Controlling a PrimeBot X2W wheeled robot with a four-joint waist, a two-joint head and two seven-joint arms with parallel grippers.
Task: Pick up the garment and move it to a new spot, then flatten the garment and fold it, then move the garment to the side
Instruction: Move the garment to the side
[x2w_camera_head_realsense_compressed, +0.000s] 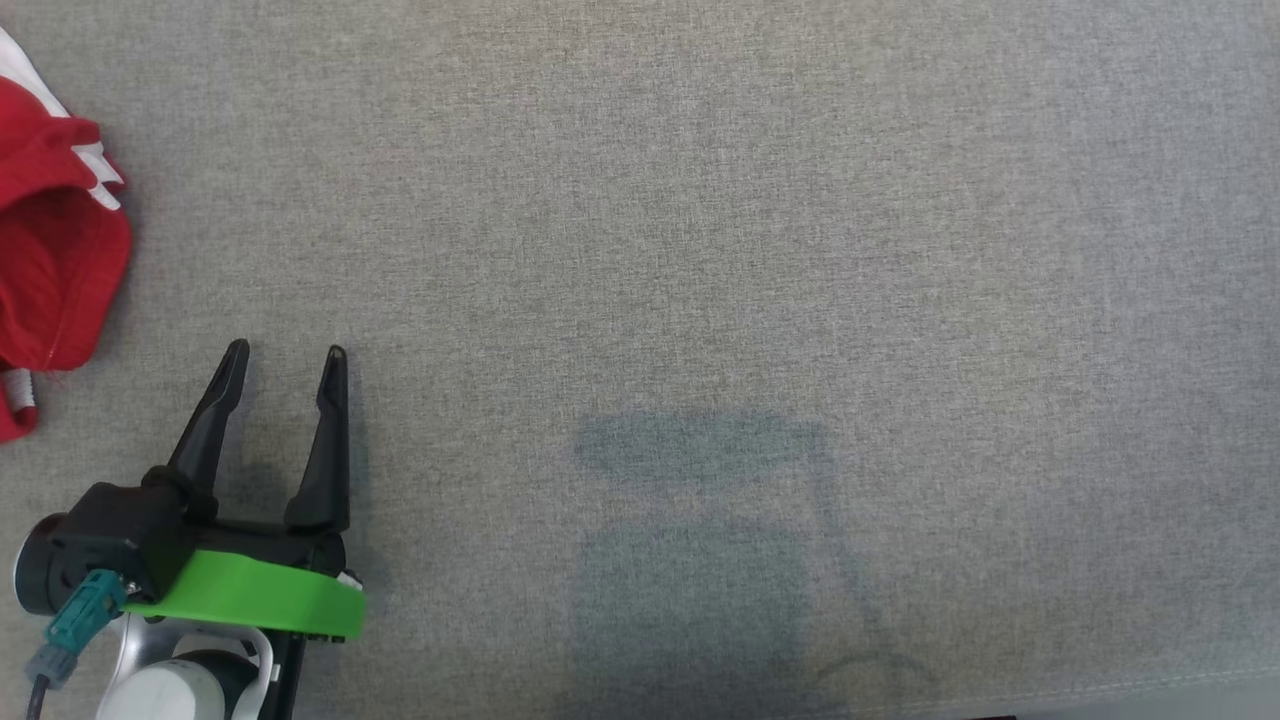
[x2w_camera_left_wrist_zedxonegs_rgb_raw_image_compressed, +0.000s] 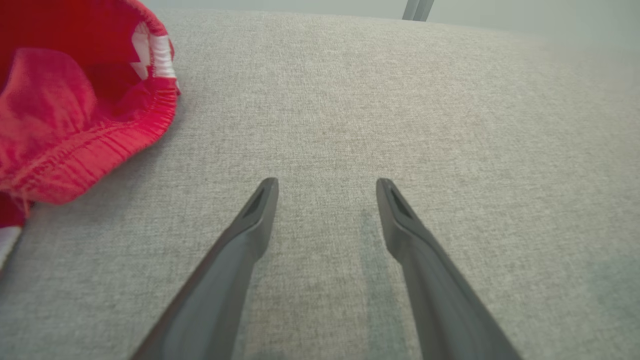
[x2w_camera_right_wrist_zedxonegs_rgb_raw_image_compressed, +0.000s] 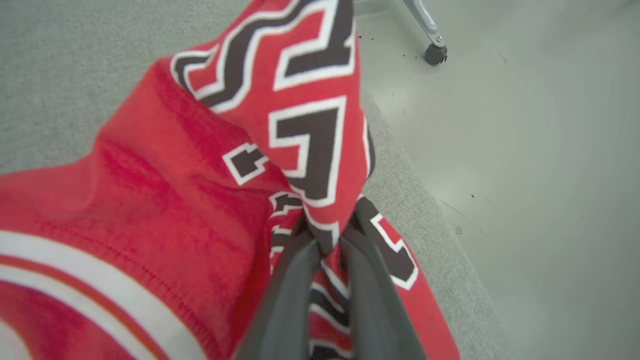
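The garment (x2w_camera_head_realsense_compressed: 55, 250) is red with white stripes and lies crumpled at the left edge of the grey fabric table (x2w_camera_head_realsense_compressed: 700, 250). My left gripper (x2w_camera_head_realsense_compressed: 285, 360) stands open just right of it, fingers apart over bare cloth, touching nothing. In the left wrist view the garment (x2w_camera_left_wrist_zedxonegs_rgb_raw_image_compressed: 70, 100) sits to the upper left of the open gripper (x2w_camera_left_wrist_zedxonegs_rgb_raw_image_compressed: 327, 187), its ribbed hem nearest. The right wrist view has my right gripper (x2w_camera_right_wrist_zedxonegs_rgb_raw_image_compressed: 327, 240) shut on a fold of another red garment (x2w_camera_right_wrist_zedxonegs_rgb_raw_image_compressed: 300, 100), which bears dark, white-edged lettering, close to the table's edge.
In the right wrist view, pale floor (x2w_camera_right_wrist_zedxonegs_rgb_raw_image_compressed: 525, 175) drops away beyond the table's edge (x2w_camera_right_wrist_zedxonegs_rgb_raw_image_compressed: 430, 210), with a caster wheel (x2w_camera_right_wrist_zedxonegs_rgb_raw_image_compressed: 434, 52) of some stand at the top. A metal leg (x2w_camera_left_wrist_zedxonegs_rgb_raw_image_compressed: 417, 10) shows past the far side in the left wrist view.
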